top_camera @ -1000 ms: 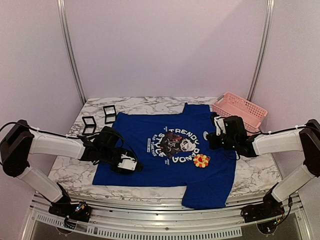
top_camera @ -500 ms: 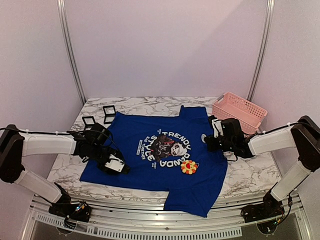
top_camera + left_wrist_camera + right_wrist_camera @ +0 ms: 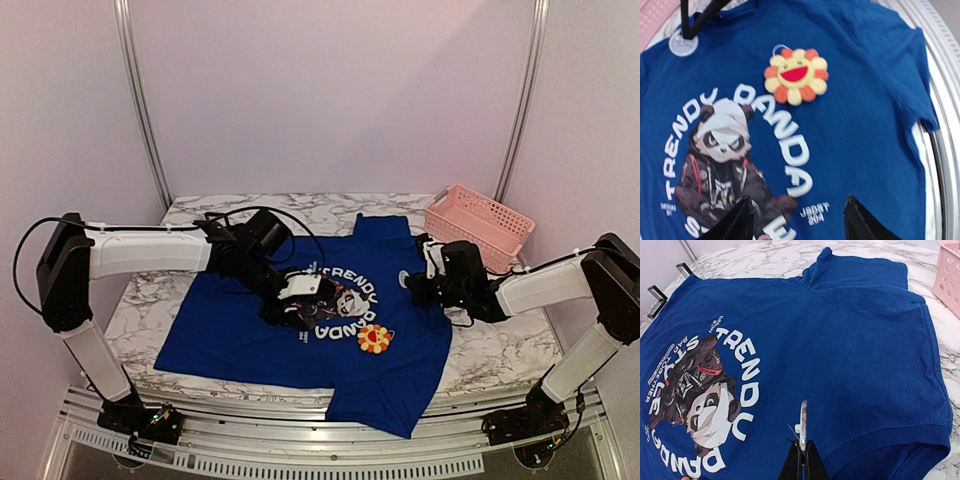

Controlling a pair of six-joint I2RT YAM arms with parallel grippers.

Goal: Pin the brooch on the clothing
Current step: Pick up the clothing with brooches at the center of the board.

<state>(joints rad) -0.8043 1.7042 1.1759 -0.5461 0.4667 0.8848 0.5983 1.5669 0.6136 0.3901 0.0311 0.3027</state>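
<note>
Two grippers (from above): left gripper (image 3: 298, 300) over the clothing's (image 3: 230, 335) print, right gripper (image 3: 413, 284) over its right side.
Brooch (image 3: 374, 339): lying on the clothing, near-right of the print.
Left fingers (image 3: 742, 220): spread apart, empty.
Right fingers (image 3: 792, 467): pinched on a pale disc (image 3: 803, 422).

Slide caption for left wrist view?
Left hand open over the shirt, brooch beside the panda print; right hand holds a white disc.

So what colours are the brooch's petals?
Alternating yellow and orange on the brooch, clearest in the left wrist view.
</note>
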